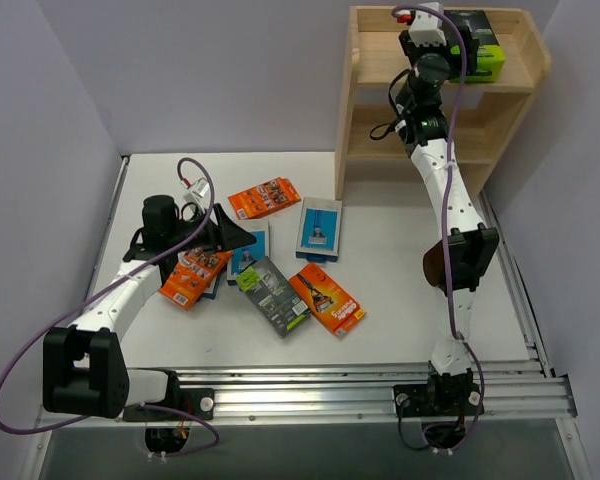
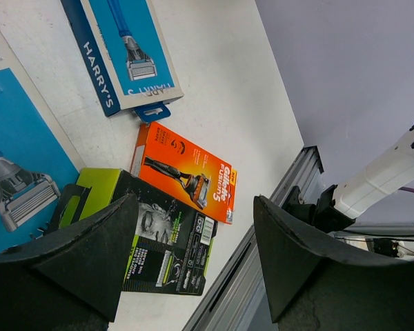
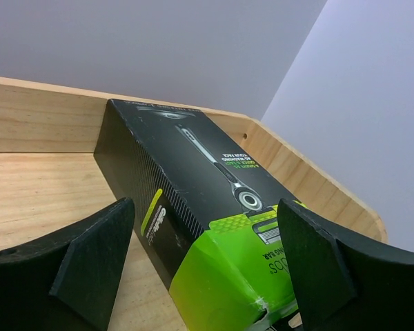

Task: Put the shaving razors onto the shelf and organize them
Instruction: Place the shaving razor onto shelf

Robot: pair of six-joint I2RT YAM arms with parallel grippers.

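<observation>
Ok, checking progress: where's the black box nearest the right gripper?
Top view: the black box lies on the shelf, upper tier, right end, in front of the open right gripper.

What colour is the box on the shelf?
Black with a lime-green end; the right wrist view shows the razor box best.

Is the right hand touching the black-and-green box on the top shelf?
Cannot tell. Right wrist view: bare shelf shows between one finger and the box, but the other finger overlaps its green end, hiding any gap.
</observation>
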